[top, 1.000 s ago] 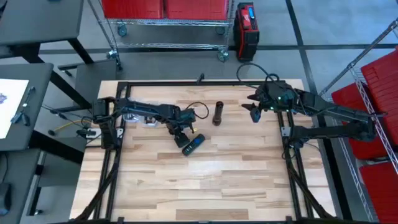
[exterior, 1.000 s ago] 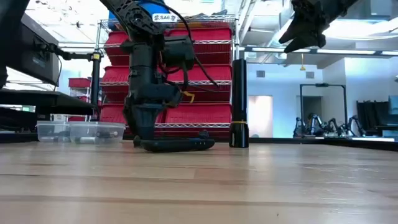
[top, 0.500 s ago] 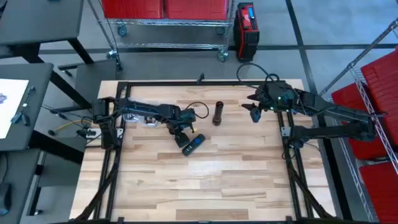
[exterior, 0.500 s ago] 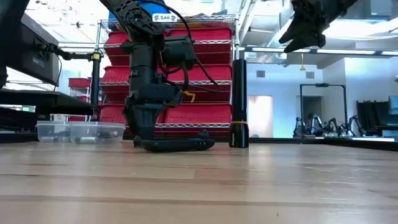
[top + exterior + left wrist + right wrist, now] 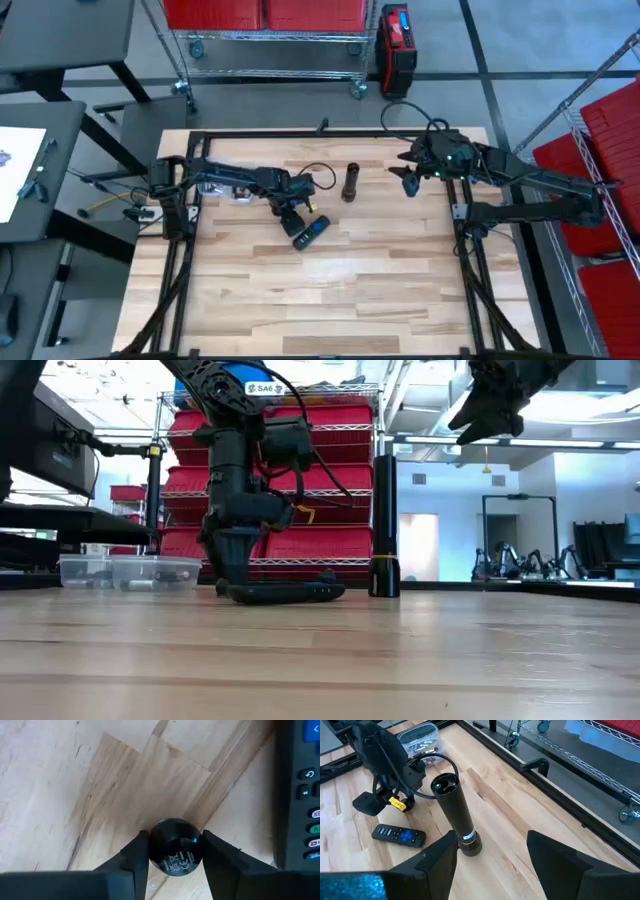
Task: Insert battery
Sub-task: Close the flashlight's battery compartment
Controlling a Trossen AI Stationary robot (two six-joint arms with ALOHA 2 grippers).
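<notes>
left gripper (image 5: 175, 851) clamps battery (image 5: 175, 847), body hidden | right gripper (image 5: 492, 852) wide, raised | remote (image 5: 300, 795) cropped

One battery (image 5: 174, 853) in the left gripper, one remote (image 5: 310, 234), one flashlight (image 5: 350, 182) (upright).

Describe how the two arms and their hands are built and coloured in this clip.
Both arms are matte black, jointed, with black cables looped along them. The left hand has two broad, flat black fingers; a yellow tag sits near its wrist. The right hand has wide, angular black fingers. A blue bin behind the left arm carries a white label with dark lettering.
</notes>
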